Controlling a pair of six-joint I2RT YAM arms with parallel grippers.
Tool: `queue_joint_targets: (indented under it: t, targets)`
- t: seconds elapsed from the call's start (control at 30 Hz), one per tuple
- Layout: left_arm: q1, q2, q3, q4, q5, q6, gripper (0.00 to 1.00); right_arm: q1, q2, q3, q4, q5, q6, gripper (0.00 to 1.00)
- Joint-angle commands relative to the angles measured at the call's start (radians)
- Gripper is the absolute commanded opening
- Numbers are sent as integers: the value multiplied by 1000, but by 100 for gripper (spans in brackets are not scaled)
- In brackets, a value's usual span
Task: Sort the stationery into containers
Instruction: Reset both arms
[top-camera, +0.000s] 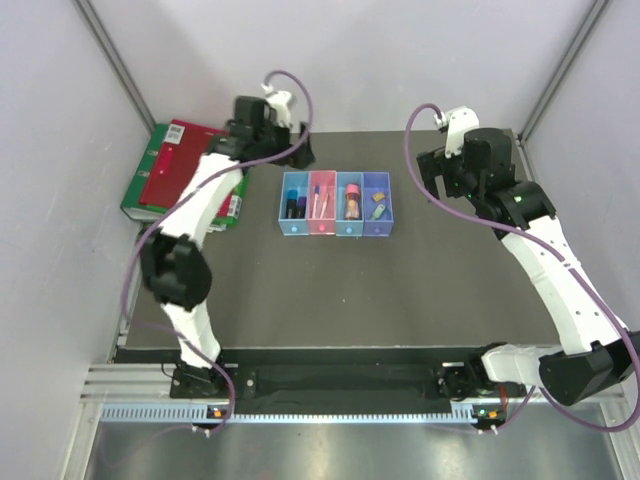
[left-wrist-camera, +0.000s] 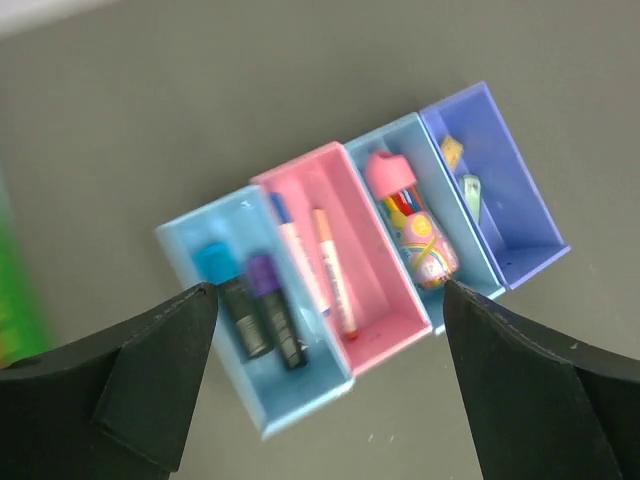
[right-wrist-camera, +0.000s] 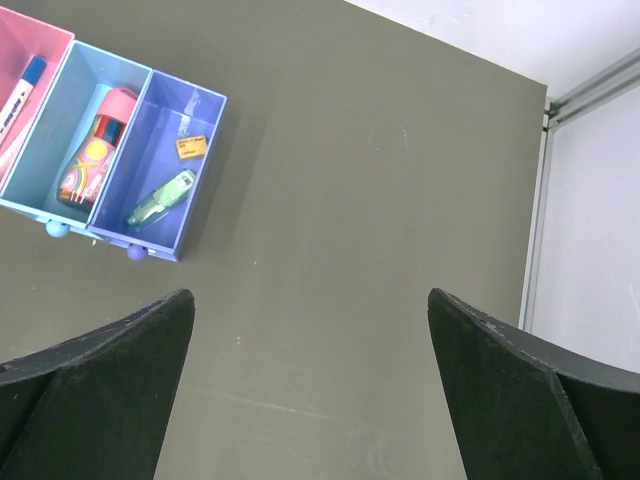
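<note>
We are hovering the released, empty left end effector right over the joined bins, nearer than the equally released right end effector, which is seeing them upper left.

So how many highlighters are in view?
2: a blue-capped black highlighter and a purple-capped black highlighter, side by side in the light blue translucent plastic bin at the row's end.

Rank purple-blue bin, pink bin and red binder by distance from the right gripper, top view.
1. Purple-blue bin, right end of the row, nearest the right gripper.
2. Pink bin, second from left.
3. Red binder, far left.
</note>
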Motion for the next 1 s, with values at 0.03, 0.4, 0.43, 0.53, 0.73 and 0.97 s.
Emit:
queue_joint_targets:
  t: [0.03, 0.4, 0.43, 0.53, 0.73, 0.97]
  targets:
    - [105, -330, -96, -126, -229, 48, 99, 0, 4, 115, -48, -46, 16, 99]
    - [140, -826, -397, -166, -278, 230, 99, 9, -107, 78, -122, -206, -53, 100]
    - [140, -849, -397, -195, -270, 222, 99, 11, -137, 64, -115, -224, -55, 99]
    - [140, -873, -402, -218, -265, 210, 99, 12, -168, 38, -109, -234, -58, 100]
    - [140, -886, -420, -226, -268, 193, 99, 14, -170, 47, -108, -258, -72, 100]
    - [140, -877, -408, -223, -273, 194, 99, 15, -173, 46, -105, -273, -78, 100]
